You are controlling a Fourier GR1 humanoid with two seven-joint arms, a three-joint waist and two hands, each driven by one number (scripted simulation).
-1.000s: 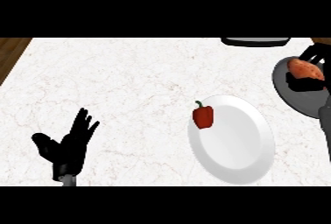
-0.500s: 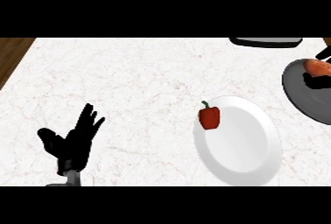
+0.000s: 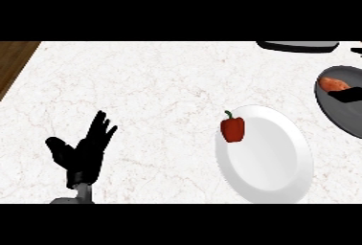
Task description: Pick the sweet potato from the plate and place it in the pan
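Left hand [image 3: 83, 152] rests at the lower left of the counter [image 3: 155, 81], fingers spread and straight, holding nothing. Over at the right edge, the right hand [image 3: 348, 95] shows only as a dark sliver above the pan [image 3: 339, 118]; whether it grips cannot be told. Sweet potato [image 3: 331, 84] lies in the pan, just beside that hand. A red pepper [image 3: 232, 129] sits on the white plate's [image 3: 272, 165] upper left rim.

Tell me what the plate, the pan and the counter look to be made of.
The plate is plain white and smooth with soft shading, so it is likely glazed ceramic, though plastic is possible. The pan is dark grey and matte and reads as metal, perhaps coated. The counter is white with thin brownish veins, like polished marble or a stone-look laminate.
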